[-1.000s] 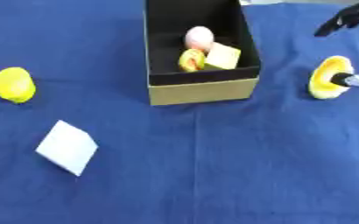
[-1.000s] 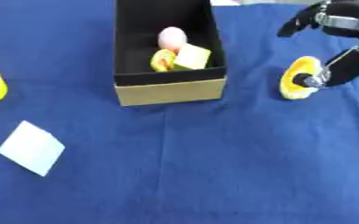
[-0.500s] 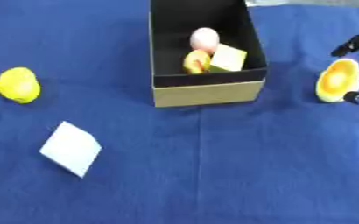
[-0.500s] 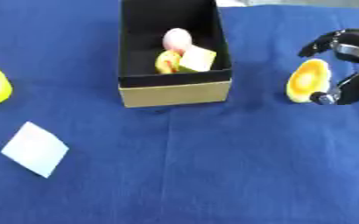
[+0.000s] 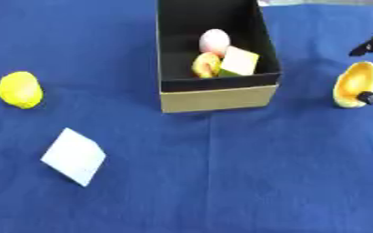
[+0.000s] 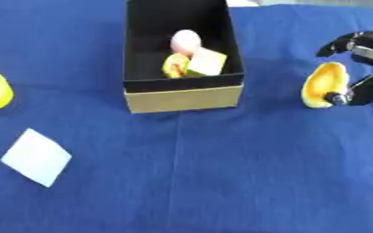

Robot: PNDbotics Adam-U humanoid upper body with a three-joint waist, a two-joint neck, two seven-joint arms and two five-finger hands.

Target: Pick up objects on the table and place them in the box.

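Your right hand (image 6: 363, 68) has its fingers and thumb spread wide open at the yellow shell-shaped piece (image 6: 325, 84) on the blue cloth (image 6: 221, 159), with the box (image 6: 182, 98) well off to the hand's left, beyond its fingertips.

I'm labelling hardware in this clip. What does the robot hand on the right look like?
The right robot hand is mostly black, with slim segmented fingers and small silver-grey metal parts at the joints and at one fingertip. No cables, markings or sleeve are visible. The left hand is out of view.
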